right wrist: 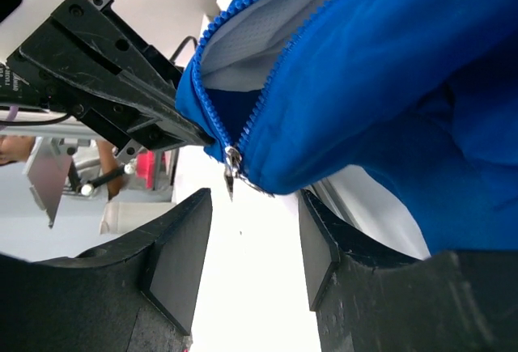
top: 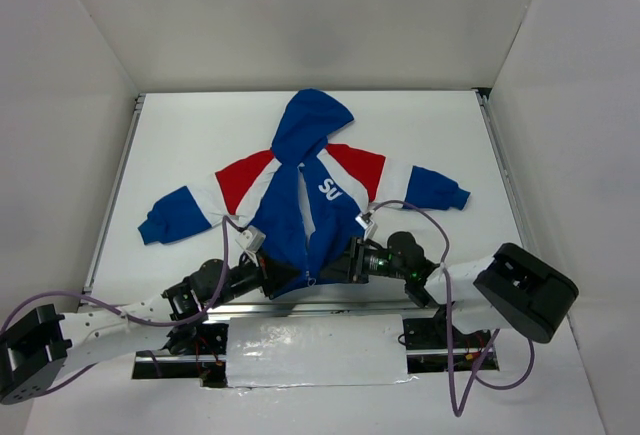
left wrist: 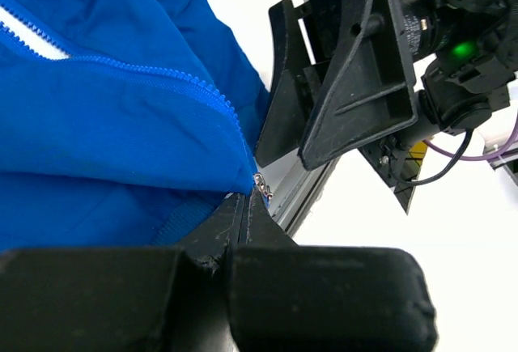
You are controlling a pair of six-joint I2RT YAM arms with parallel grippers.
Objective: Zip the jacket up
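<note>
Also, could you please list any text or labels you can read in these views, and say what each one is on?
"SU": white letters on the chest of the jacket; anything after them is unreadable.
White tag by the right arm's cable: too small to read.

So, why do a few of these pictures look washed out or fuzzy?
Top external: soft even light, with glare on the shiny strip at the near edge. Left wrist: the table bleaches to white, and the left end effector is dark and soft. Right wrist: jacket zipper sharp, background overexposed.
</note>
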